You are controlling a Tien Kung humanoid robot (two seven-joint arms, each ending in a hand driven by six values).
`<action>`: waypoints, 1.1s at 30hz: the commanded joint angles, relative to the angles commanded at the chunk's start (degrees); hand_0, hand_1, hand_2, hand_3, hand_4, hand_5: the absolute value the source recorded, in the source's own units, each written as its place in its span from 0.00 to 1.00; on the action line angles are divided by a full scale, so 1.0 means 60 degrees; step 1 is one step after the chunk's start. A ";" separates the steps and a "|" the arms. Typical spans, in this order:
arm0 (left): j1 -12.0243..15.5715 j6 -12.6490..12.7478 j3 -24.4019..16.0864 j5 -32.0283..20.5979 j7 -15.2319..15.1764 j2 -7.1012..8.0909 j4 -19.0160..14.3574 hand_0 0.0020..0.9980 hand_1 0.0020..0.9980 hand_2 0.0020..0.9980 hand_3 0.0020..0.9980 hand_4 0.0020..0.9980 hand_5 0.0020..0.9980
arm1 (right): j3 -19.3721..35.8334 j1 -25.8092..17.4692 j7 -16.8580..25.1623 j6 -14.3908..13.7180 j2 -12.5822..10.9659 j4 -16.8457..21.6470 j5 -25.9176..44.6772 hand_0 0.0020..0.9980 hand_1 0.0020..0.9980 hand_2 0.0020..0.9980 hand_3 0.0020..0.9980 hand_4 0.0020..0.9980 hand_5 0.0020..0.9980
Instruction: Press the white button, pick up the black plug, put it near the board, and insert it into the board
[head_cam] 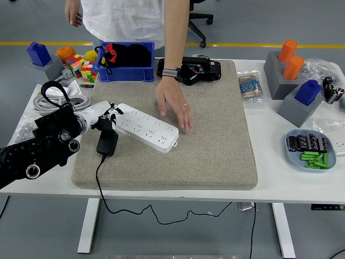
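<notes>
Black plug (107,142): blocky adapter, thin cable trailing, just below left hand (105,117); fingers curled at white board's (146,127) end, grasping nothing.

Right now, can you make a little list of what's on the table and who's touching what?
power strip: white, lying slantwise on the grey mat
black plug: on the mat beside the strip's left end, cord trailing off the table's near edge
left hand: fingers at the strip's left end
person's hand: open, reaching down next to the strip
right arm: not in view
</notes>
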 joint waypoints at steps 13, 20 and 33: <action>-0.0032 -0.0076 0.0142 -0.0022 0.0090 -0.0010 0.0005 0.00 0.00 0.11 0.77 0.00 0.00 | -0.0010 0.0006 0.0003 0.0000 0.0002 0.0005 0.0012 0.62 0.60 0.60 0.59 0.66 0.41; 0.0014 0.0023 -0.0470 0.0190 -0.0017 0.0083 -0.0363 0.00 0.00 0.11 0.76 0.00 0.00 | -0.0027 -0.0015 0.0000 0.0002 0.0010 -0.0009 0.0005 0.62 0.60 0.60 0.59 0.66 0.41; 0.0785 0.0435 -0.2446 0.1154 -0.0437 0.0295 -0.1840 0.18 0.28 0.40 0.74 0.52 0.00 | -0.0023 -0.0013 0.0008 -0.0003 0.0043 0.0005 0.0001 0.62 0.60 0.60 0.59 0.66 0.41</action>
